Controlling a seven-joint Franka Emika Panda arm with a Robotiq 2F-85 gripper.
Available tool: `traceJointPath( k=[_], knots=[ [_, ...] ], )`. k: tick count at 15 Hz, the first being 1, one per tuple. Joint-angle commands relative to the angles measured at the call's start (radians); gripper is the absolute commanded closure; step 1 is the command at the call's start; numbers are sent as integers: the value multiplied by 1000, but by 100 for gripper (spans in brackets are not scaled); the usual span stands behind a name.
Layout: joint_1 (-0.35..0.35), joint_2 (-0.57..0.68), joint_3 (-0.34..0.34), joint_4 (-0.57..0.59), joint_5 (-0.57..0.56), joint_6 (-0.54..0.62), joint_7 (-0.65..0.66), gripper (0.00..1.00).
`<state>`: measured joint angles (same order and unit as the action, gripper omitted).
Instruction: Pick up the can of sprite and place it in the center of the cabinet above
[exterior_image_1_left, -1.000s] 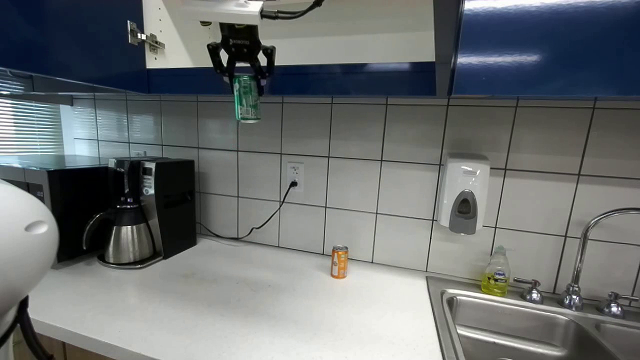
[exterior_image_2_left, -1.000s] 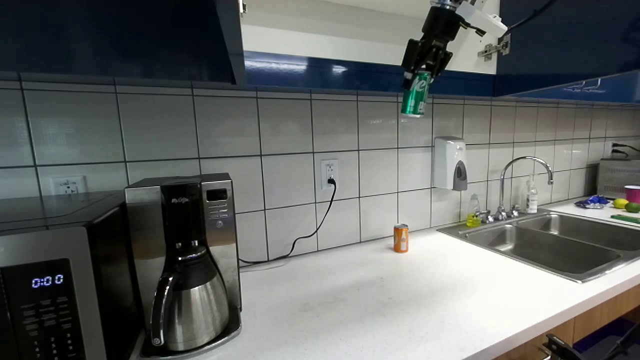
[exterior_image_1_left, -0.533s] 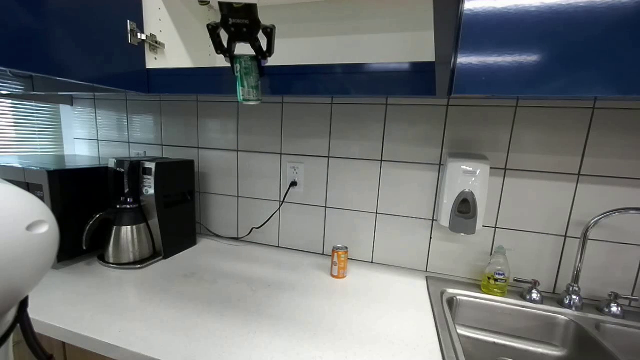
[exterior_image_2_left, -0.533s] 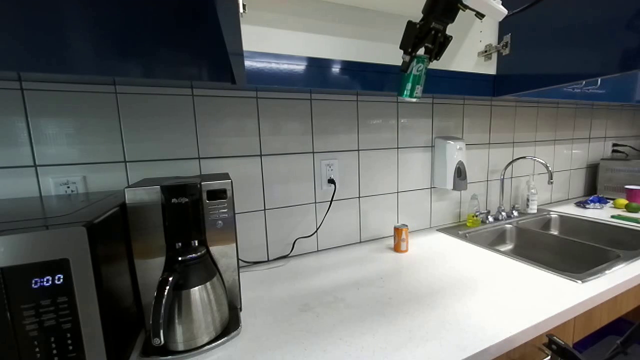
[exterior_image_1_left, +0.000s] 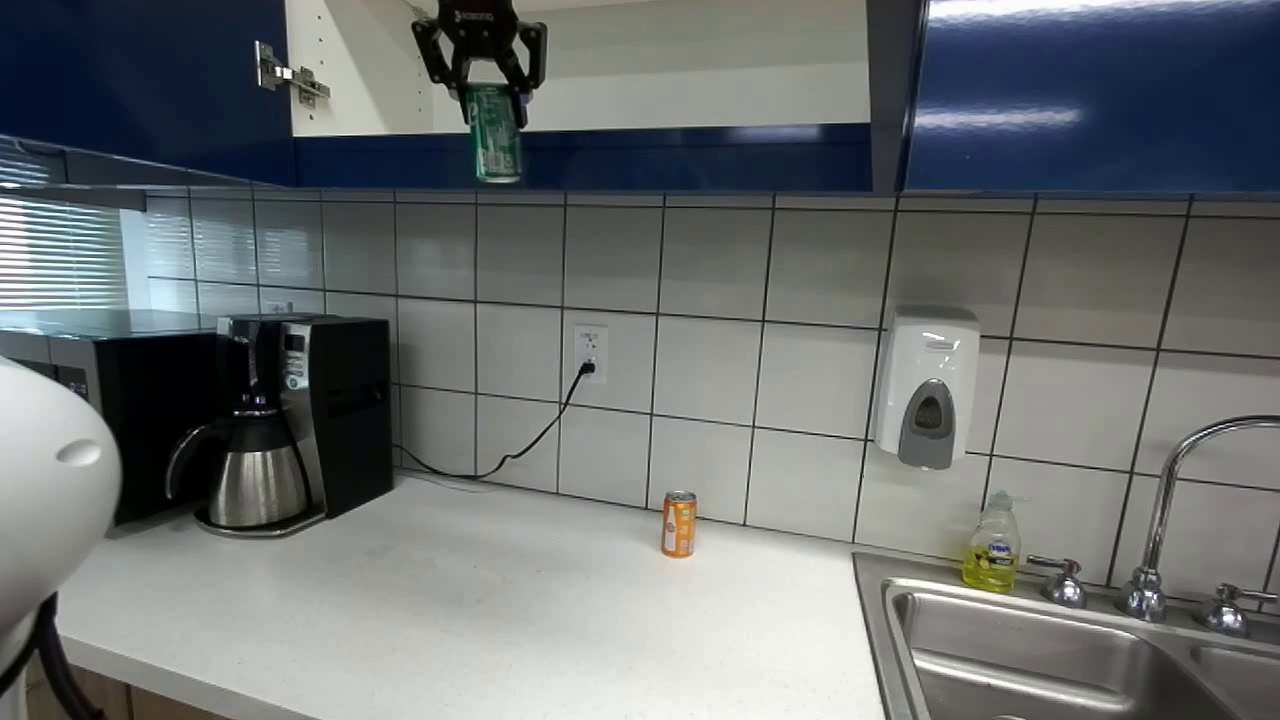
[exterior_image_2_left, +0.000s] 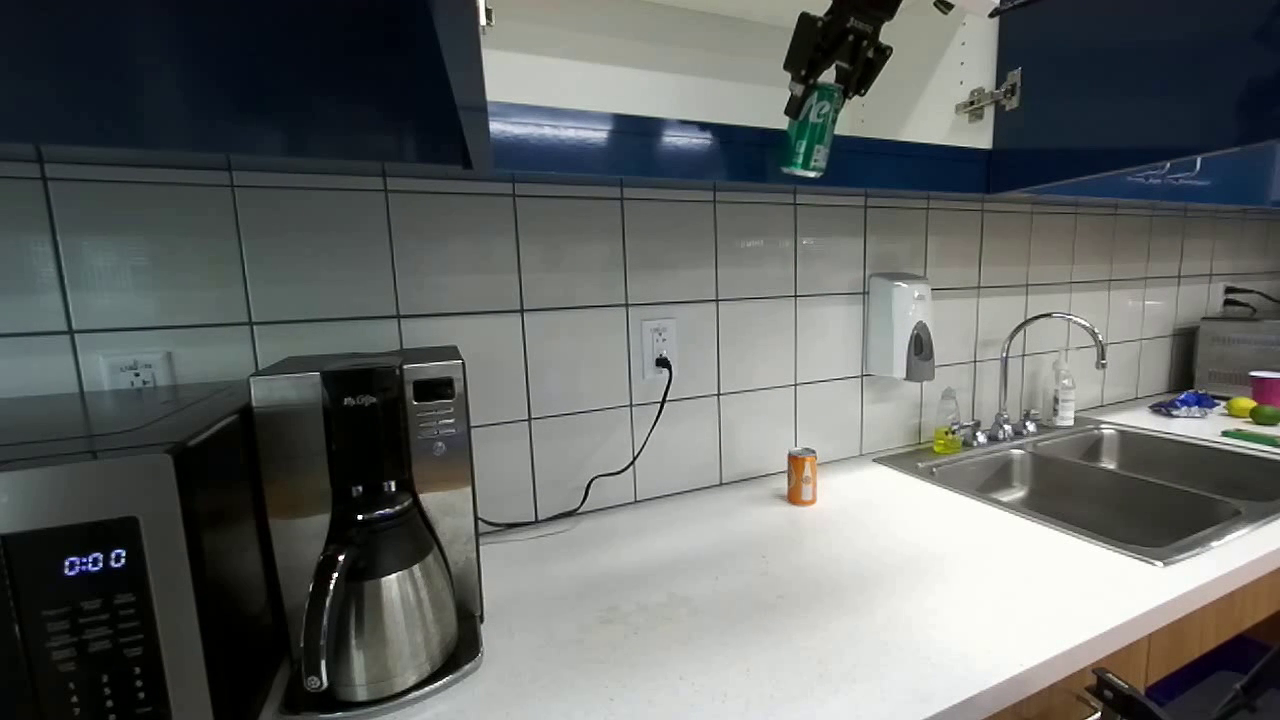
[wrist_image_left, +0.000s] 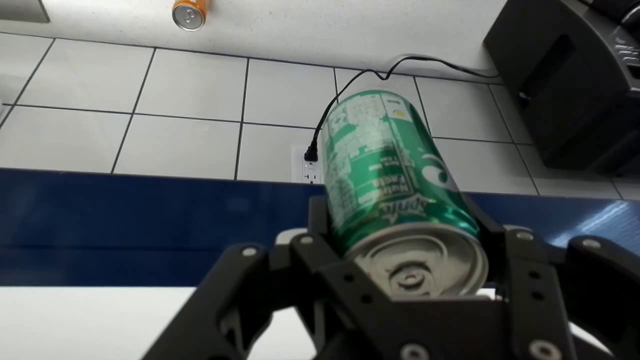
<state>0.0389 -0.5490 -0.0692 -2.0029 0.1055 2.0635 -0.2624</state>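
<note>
The can of sprite (exterior_image_1_left: 497, 140) hangs in the air, gripped near its silvery top by my gripper (exterior_image_1_left: 494, 112). In the wrist view its green side (wrist_image_left: 385, 165) and pull-tab lid face the camera, a finger (wrist_image_left: 318, 215) on either side. Behind it is the open cabinet (exterior_image_1_left: 650, 95), pale inside with a blue lower edge (exterior_image_2_left: 640, 145). In both exterior views the can overlaps that edge, its base near the edge's bottom line. It leans slightly, base toward the left, in an exterior view (exterior_image_2_left: 812, 130). The upper part of the arm is out of frame.
An open blue door (exterior_image_1_left: 140, 90) with a metal hinge (exterior_image_1_left: 290, 75) flanks the cabinet opening. Below, an orange can (exterior_image_1_left: 678, 525) stands on the white counter (exterior_image_1_left: 480, 600). A coffee maker (exterior_image_2_left: 370, 500), a soap dispenser (exterior_image_1_left: 930, 390) and a sink (exterior_image_2_left: 1100, 490) are also around.
My gripper and the can have risen, the can's base from below the cabinet's blue edge to in front of it. In an exterior view they have also shifted slightly left. The grip is unchanged.
</note>
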Motion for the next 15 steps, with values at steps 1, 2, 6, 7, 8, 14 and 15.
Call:
traceJointPath(
  k=[1,2,6,7,8,14,15],
  knots=[
    [3,47,11,94,-4,-42,49,62],
    [3,54,12,107,-3,-48,53,62],
    [3,77,12,159,1,-77,66,62],
    [3,78,13,167,0,-83,68,62],
    [3,81,13,176,1,-94,69,62],
    [5,88,11,226,10,-157,69,62],
    [6,89,11,234,12,-166,69,62]
  ],
)
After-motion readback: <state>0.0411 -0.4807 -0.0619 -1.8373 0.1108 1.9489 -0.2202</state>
